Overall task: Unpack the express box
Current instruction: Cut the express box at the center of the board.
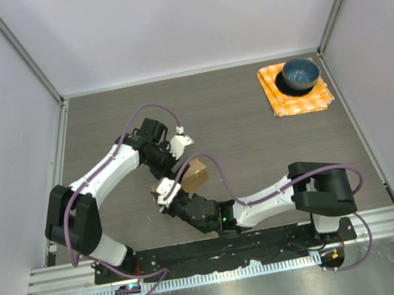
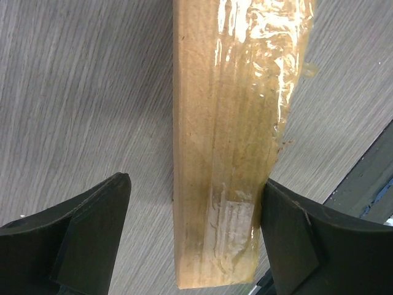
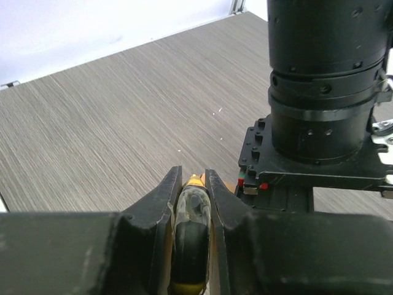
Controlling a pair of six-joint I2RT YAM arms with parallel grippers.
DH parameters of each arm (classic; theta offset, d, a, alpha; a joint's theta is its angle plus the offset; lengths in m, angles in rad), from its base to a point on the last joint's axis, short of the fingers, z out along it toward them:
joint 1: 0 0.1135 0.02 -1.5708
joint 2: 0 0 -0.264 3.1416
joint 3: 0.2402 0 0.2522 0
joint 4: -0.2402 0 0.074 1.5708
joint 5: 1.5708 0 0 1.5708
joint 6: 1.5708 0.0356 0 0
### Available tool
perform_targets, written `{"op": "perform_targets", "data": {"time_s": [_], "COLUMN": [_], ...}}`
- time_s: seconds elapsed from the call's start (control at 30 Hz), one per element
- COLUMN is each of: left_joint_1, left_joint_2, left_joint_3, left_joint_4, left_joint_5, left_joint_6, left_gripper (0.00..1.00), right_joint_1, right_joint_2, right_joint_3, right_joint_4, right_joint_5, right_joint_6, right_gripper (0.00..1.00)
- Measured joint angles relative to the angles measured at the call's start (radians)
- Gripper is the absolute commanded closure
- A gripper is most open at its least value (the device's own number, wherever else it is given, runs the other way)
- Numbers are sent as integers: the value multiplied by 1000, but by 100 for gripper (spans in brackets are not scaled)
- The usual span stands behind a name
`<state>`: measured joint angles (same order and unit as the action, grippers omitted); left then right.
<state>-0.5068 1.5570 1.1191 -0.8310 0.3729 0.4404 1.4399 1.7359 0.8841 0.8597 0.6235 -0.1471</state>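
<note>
Item: express box [image 1: 195, 172], plain brown cardboard, small, flat and rectangular.

Location: centre-front of the grey wood-grain worktop [image 1: 274, 157], between the ends of the two arms and well apart from the far right corner.

Attitude: turned up on edge. The left wrist view shows one long narrow face running up the picture.

Surface: dull tan board with faint lengthwise creasing. Clear glossy packing tape is wrapped over the side of that face toward the picture's right. The tape is wrinkled and catches the light, and its ragged edge lifts slightly from the board.

Left gripper [image 2: 195, 184]: jaws apart, one black finger on either side of the box's near end. The finger at the picture's right [image 2: 295, 239] sits at or against the taped side. The finger at the picture's left [image 2: 86, 233] is clear of the board, with bare worktop showing in the gap.

Right gripper [image 3: 193, 175]: jaws drawn close together and clamped on a thin, tan-edged thing with shiny clear film over it. This is apparently an edge of the express box, though the fingers hide most of it. The black wrist of the left arm [image 3: 328, 92] is just beside it, at the upper right of that view.

Other contents: dark blue bowl [image 1: 300, 74] resting on an orange checked cloth [image 1: 280, 99] in the far right corner of the worktop.
</note>
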Motion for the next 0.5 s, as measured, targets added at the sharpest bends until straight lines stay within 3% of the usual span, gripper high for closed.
{"op": "perform_targets", "data": {"time_s": [0.5], "left_joint_1": [-50], "left_joint_2": [-14], "left_joint_3": [-57], "left_joint_4": [56], "left_joint_5": [-169], "left_joint_6": [-186], "left_gripper": [23], "right_joint_1": [33], "right_joint_2": [105], "right_joint_3": [45], "right_joint_4": [69], "right_joint_5": [71], "right_joint_6": [-79], "right_gripper": [99]}}
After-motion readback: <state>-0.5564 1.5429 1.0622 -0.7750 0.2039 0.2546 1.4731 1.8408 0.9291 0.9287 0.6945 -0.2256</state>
